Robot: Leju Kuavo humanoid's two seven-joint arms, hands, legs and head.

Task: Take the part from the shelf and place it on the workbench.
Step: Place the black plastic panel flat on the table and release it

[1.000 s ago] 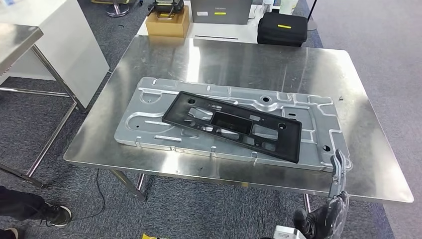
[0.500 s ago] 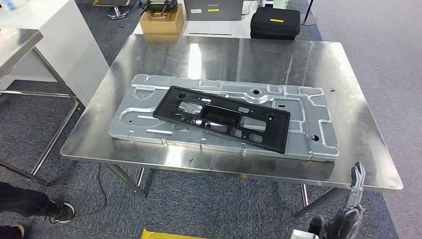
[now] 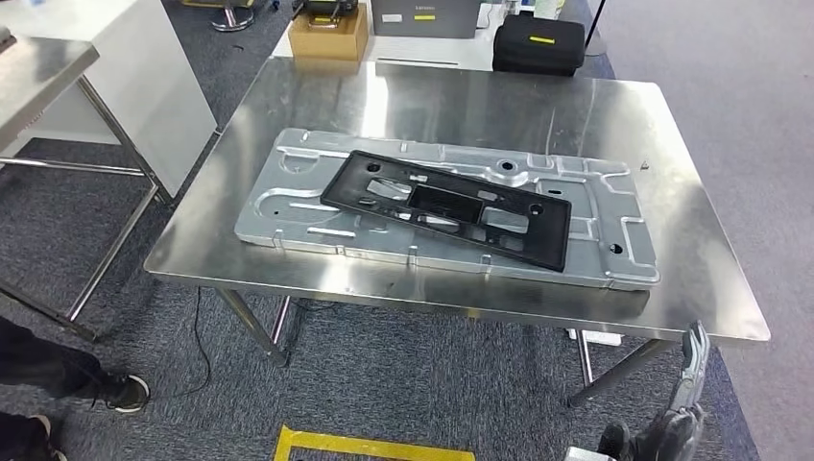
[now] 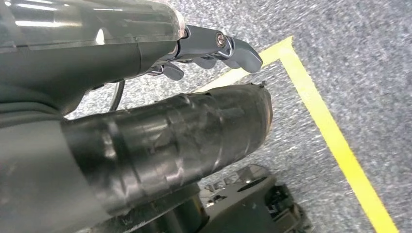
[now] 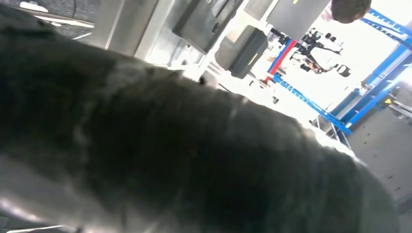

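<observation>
The black plastic frame (image 3: pixel 448 208) lies on the silver stamped panel (image 3: pixel 614 252) on my workbench (image 3: pixel 461 106). My right hand (image 3: pixel 689 370) hangs empty, fingers apart. My left hand (image 4: pixel 214 46) hangs empty, fingers loosely curled.

Evenly lit from overhead; head view sharp throughout. Broad glare streaks on the steel workbench (image 3: pixel 461 106), soft shadow beneath it on the carpet (image 3: pixel 403 375). Left wrist view slightly motion-blurred. Right wrist view out of focus up close, overexposed at the bright background.
</observation>
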